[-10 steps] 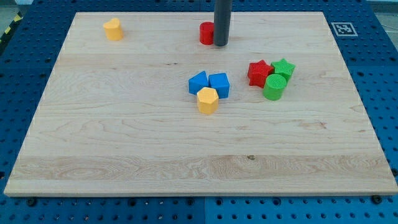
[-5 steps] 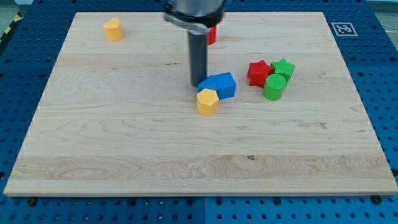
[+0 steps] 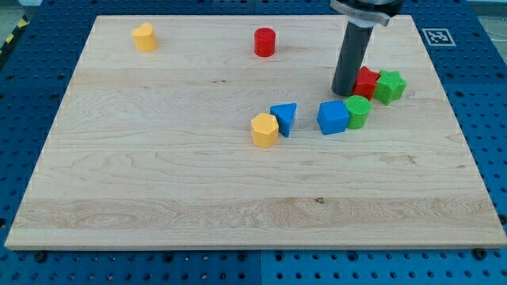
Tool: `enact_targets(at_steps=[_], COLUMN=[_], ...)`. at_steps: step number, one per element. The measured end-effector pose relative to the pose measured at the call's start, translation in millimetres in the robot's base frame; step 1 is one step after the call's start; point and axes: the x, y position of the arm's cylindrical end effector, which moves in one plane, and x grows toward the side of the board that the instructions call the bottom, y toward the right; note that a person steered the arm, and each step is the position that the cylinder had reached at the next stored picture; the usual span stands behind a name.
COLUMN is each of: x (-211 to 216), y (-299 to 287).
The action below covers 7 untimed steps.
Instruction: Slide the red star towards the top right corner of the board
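The red star (image 3: 367,81) lies at the board's right, partly hidden behind my rod. My tip (image 3: 344,92) rests on the board against the star's left side. A green star (image 3: 390,86) touches the red star on its right. A green cylinder (image 3: 357,112) sits just below them, touching a blue cube (image 3: 333,117) on its left. The board's top right corner (image 3: 412,17) lies up and to the right of the red star.
A blue triangular block (image 3: 283,118) and a yellow hexagonal block (image 3: 264,130) touch near the board's middle. A red cylinder (image 3: 264,42) stands at the top centre. A yellow block (image 3: 143,37) is at the top left. A marker tag (image 3: 438,36) sits off the board's top right.
My tip moved right from the blue blocks to the red star. The blue cube slid right to the green cylinder. The red and green stars shifted right and up.
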Motion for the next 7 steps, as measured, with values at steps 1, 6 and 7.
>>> enact_targets(at_steps=[1, 6, 7], x=[16.0, -33.9, -36.5], y=[-9.6, 33.0, 11.1])
